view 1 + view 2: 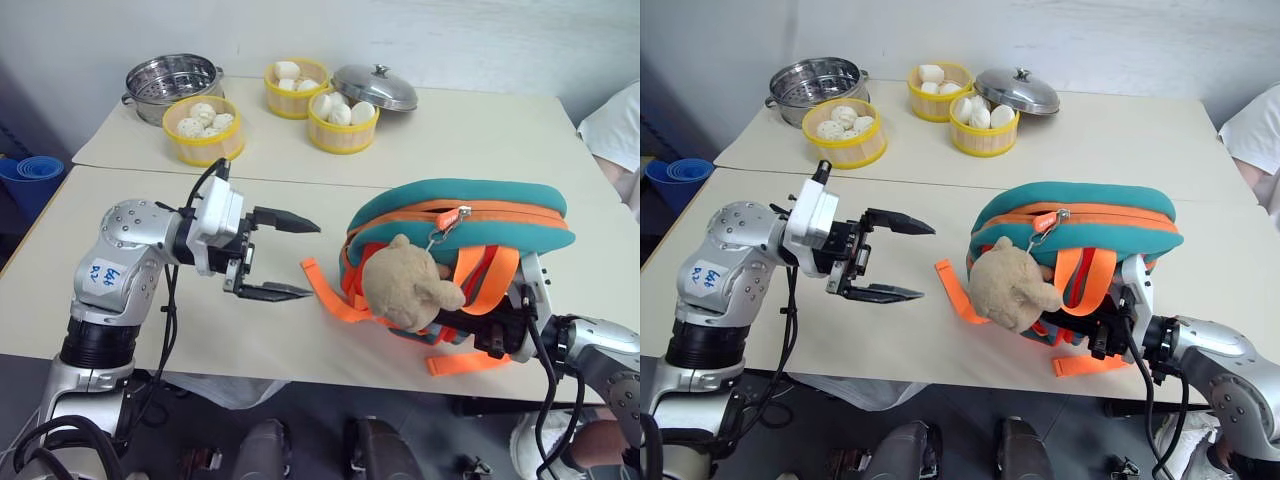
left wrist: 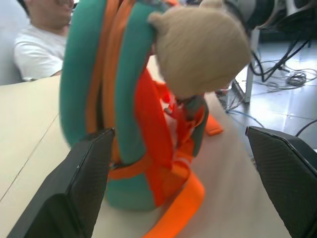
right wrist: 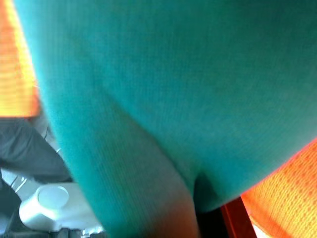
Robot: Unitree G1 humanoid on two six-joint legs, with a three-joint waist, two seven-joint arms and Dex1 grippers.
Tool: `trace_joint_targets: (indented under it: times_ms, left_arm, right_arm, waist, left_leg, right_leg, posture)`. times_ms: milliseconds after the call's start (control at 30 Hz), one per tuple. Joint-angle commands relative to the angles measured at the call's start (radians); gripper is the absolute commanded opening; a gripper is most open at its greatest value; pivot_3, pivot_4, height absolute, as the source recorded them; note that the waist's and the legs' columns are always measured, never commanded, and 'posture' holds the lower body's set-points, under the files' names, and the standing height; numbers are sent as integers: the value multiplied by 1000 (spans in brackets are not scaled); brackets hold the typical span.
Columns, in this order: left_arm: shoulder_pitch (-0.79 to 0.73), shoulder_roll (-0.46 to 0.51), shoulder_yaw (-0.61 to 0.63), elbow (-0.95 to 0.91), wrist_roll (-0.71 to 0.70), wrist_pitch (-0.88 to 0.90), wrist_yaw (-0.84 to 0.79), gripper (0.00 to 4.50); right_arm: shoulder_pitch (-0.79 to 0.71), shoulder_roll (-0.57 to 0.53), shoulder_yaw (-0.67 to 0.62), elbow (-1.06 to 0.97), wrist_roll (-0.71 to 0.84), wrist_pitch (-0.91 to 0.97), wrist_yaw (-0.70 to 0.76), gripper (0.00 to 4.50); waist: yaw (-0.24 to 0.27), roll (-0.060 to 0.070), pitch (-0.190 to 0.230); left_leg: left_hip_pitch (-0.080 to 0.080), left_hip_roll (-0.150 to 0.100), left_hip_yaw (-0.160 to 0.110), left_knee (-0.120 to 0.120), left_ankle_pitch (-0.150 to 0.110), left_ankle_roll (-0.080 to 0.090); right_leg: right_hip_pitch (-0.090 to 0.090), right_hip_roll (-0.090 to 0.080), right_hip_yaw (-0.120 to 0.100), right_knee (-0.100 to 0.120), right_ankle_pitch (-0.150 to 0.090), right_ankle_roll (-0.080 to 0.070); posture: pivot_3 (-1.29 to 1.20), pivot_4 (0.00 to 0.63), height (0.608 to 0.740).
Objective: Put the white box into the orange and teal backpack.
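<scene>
Orange and teal backpack (image 1: 455, 225): stands upright on the near cream table (image 1: 150, 330), toward the robot's right, teal top uppermost, zipper run closed as far as can be seen. Tan plush bear (image 1: 405, 285) hangs against its front face; orange webbing straps (image 1: 335, 298) trail onto the tabletop toward the left gripper. Left gripper (image 1: 290, 258): fingers spread wide, holding nothing, pointing level toward the backpack and standing apart from it, bare table between; in the left wrist view the backpack and bear sit between and beyond the two black fingers (image 2: 79, 186). Right gripper (image 1: 1110, 325): tucked low at the backpack's near right side, behind the straps, jaws closed; what it grips cannot be told. White box: cannot be made out. Far table: steel steamer pot (image 1: 172, 85), steel lid (image 1: 375, 88), three yellow baskets (image 1: 203, 130) of white buns. A person in a white shirt (image 1: 615, 130) sits at the right edge.
</scene>
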Motion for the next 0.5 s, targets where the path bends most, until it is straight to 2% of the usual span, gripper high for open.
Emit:
trace_joint_targets:
  times_ms: [33,200,400,500]
  left_arm:
    - [-12,-71,-56,-60,-8,-15,40,4453]
    - [-32,-156,-124,-54,-7,-22,45,4453]
    - [-49,-224,-217,12,89,-95,59,4453]
    - [-58,-273,-209,18,68,-82,89,3917]
  right_arm:
    - [-16,-21,15,16,-28,-19,31,0]
    - [-35,-23,27,32,-35,-16,53,0]
    - [-64,-16,40,50,-52,-20,64,0]
    - [-74,20,23,31,-18,-38,66,0]
  waist:
    - [0,0,0]
    - [-3,0,0]
    - [0,0,0]
    - [1,0,0]
  left_leg:
    - [0,0,0,0,0,1]
    - [0,0,0,0,1,0]
    - [0,1,1,0,2,-2]
    - [0,1,0,1,2,-2]
  right_leg:
    - [0,0,0,0,0,0]
    - [0,2,0,0,0,0]
    - [0,3,1,0,0,0]
    - [0,3,1,0,0,0]
  posture:
    - [0,150,740]
    - [0,150,740]
    - [0,150,740]
    - [0,150,740]
